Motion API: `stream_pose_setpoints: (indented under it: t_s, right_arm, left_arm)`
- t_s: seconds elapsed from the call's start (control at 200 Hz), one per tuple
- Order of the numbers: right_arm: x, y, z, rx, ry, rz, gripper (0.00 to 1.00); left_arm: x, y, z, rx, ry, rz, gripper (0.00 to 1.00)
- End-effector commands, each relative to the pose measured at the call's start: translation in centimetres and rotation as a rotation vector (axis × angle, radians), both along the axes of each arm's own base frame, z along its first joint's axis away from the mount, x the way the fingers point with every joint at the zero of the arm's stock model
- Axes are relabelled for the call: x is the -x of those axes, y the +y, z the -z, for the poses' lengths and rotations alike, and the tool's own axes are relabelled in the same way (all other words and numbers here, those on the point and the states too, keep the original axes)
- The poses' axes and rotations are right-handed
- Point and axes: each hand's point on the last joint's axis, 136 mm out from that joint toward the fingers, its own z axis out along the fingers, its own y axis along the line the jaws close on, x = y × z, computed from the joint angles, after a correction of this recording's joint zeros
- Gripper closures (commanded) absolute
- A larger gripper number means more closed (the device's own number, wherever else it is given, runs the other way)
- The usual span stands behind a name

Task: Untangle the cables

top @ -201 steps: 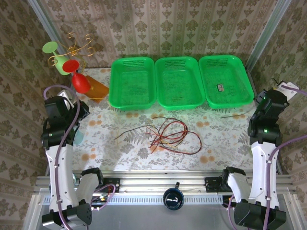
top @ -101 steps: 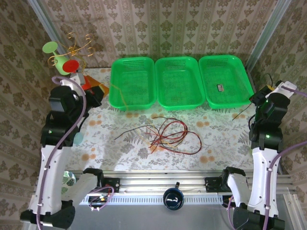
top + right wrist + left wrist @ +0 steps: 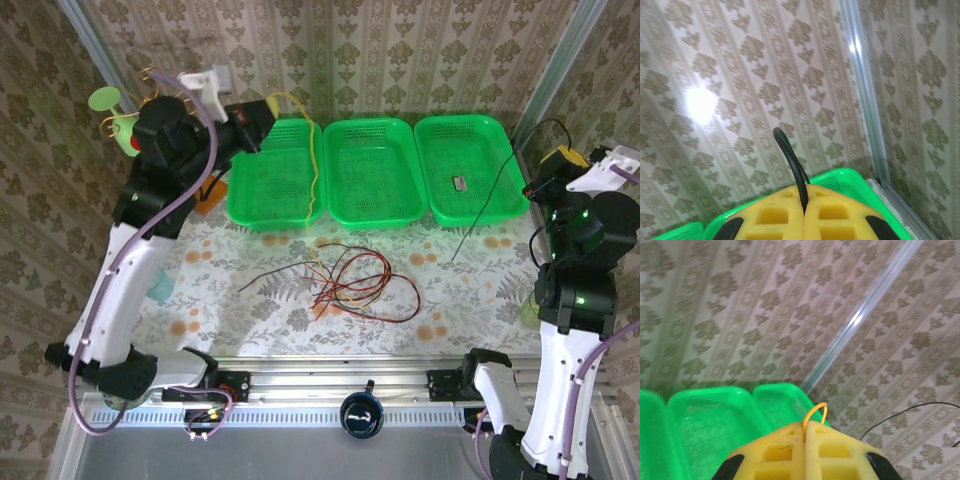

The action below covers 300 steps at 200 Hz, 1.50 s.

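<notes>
Cables: thin wires, far thinner than the pads, in red, brown, yellow and black. The main tangle (image 3: 352,285) lies on the desk (image 3: 215,275) just in front of the green baskets (image 3: 372,122). Its loops overlap, mostly red, with a brown end trailing left.

Left end effector (image 3: 804,434): pads pressed together, pinching the yellow cable (image 3: 815,411), with a short loop poking out above the pinch. From overhead it sits high over the left basket. The yellow strand drops across that basket's rim to the far edge of the tangle.

Right end effector (image 3: 804,199): pads pressed together, pinching the black cable (image 3: 789,156), with a stub curling past the tips. From overhead the strand hangs across the right basket. Its free end is down near the desk, apart from the tangle.

Handling, my read: featherweight and limp, slightly springy so loops keep their shape. The smooth sleeve will likely slip in a shallow pinch. Not fragile, but yanking a crossed strand would drag the pile or tighten a knot. Best hold is near a free end, one strand only, square across the pads. Can't tell if the yellow's lower end is clear of the red loops.
</notes>
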Motion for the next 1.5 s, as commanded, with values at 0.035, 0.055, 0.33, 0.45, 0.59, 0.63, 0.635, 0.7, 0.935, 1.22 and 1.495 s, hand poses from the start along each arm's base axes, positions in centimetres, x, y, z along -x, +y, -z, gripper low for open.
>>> stream_pose_setpoints:
  t_s: [0.035,0.055,0.33,0.45,0.59,0.63,0.635,0.7,0.935,1.22,1.495]
  right_arm:
    - [0.6,2.5,-2.1,0.029,-0.044,-0.123,1.0]
    - [0.7,2.6,-2.1,0.029,-0.045,-0.128,1.0]
    - [0.2,2.2,-2.7,0.087,-0.043,-0.108,1.0]
    - [-0.2,2.2,-3.5,0.092,-0.044,-0.109,1.0]
    - [-0.4,2.2,-4.8,0.085,-0.056,-0.112,1.0]
    - [-0.4,2.2,-5.3,0.084,-0.063,-0.113,1.0]
    - [-0.4,2.2,-5.3,0.084,-0.064,-0.114,1.0]
    - [-0.3,2.4,-6.0,0.085,-0.073,-0.124,1.0]
    - [-0.1,2.9,-7.0,0.089,-0.089,-0.145,1.0]
    - [0.0,4.2,-7.8,0.139,-0.093,-0.199,1.0]
    - [-0.9,4.1,-8.5,0.136,-0.096,-0.196,1.0]
  left_arm:
    - [-0.2,-2.0,-5.0,0.043,-0.139,0.036,1.0]
    - [-0.6,-2.3,-5.3,0.046,-0.144,0.033,1.0]
    - [-4.7,-6.7,-10.0,0.134,-0.309,0.029,1.0]
    - [-6.0,-8.3,-11.2,0.159,-0.368,0.045,1.0]
    - [-9.1,-9.9,-8.0,0.111,-0.312,0.01,1.0]
    - [-10.3,-10.8,-5.6,0.073,-0.272,0.005,1.0]
    - [-10.4,-10.8,-5.5,0.072,-0.271,0.005,1.0]
    - [-12.8,-12.3,-0.7,-0.005,-0.202,-0.017,1.0]
    - [-18.3,-17.3,16.4,-0.305,0.021,-0.074,1.0]
    - [-18.2,-20.0,36.8,-0.628,0.444,0.032,1.0]
    - [-17.0,-20.2,40.0,-0.621,0.514,0.06,0.8]
